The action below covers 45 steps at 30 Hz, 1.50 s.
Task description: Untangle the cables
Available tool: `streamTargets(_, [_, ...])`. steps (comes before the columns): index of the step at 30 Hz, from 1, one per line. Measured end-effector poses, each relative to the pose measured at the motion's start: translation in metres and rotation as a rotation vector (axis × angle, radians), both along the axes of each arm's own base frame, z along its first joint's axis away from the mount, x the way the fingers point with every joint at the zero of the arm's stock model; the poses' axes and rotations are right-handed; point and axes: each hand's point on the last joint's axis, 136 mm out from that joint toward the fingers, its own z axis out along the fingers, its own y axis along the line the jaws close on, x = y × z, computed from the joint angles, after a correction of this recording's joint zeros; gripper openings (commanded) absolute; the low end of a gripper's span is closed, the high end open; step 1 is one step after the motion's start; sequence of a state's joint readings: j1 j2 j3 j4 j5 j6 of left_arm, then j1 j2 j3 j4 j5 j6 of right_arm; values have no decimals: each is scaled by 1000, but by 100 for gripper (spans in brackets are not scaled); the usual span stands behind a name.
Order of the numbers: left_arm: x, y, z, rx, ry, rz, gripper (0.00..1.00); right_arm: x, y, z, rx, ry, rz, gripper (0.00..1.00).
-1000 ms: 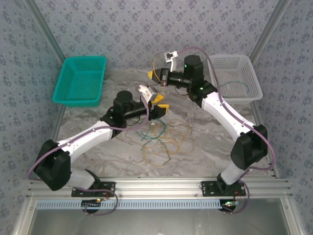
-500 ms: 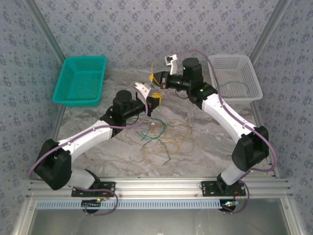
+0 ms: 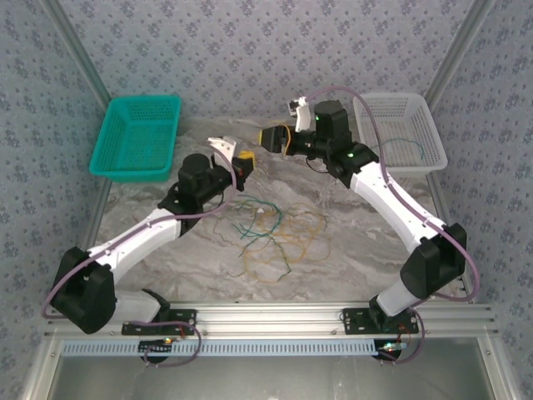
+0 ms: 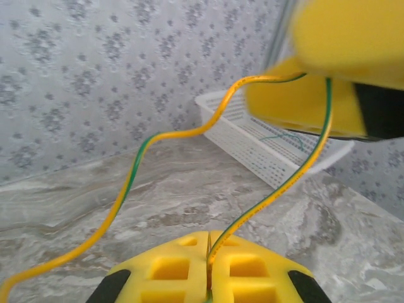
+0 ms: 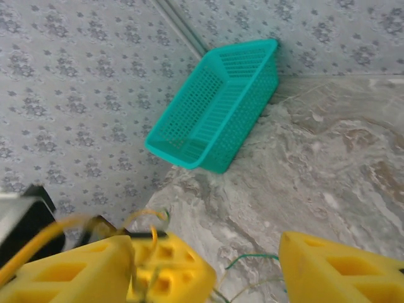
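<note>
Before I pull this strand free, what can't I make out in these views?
- Top view: where the held cable joins the cables in the pile; strands too thin and overlapping.
- Left wrist view: the right gripper is blurred and cut by the top edge; whether its jaws touch the cable is unclear.
- Right wrist view: jaw tips run off the bottom edge; the strand at left is blurred.
</note>
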State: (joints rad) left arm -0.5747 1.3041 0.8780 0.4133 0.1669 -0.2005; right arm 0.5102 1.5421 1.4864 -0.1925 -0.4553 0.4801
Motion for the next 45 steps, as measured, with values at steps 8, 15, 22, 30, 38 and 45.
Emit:
streamTargets(8, [21, 63, 16, -68, 27, 172, 0, -6, -34, 7, -93, -56, -49, 76])
streamTargets(15, [22, 98, 31, -120, 24, 235, 0, -7, -52, -21, -220, -21, -59, 76])
streamTargets(22, [33, 139, 47, -64, 71, 388, 0, -2, -60, -36, -267, -1, -97, 76])
streamTargets(30, [102, 268, 32, 93, 308, 872, 0, -6, -66, -79, -334, 66, -124, 76])
streamTargets(38, [158, 339, -42, 379, 621, 1083, 0, -8, -69, -89, -363, 76, -137, 75])
streamTargets(45, [199, 396, -69, 462, 737, 1147, 0, -10, -75, -89, -382, 64, -153, 75])
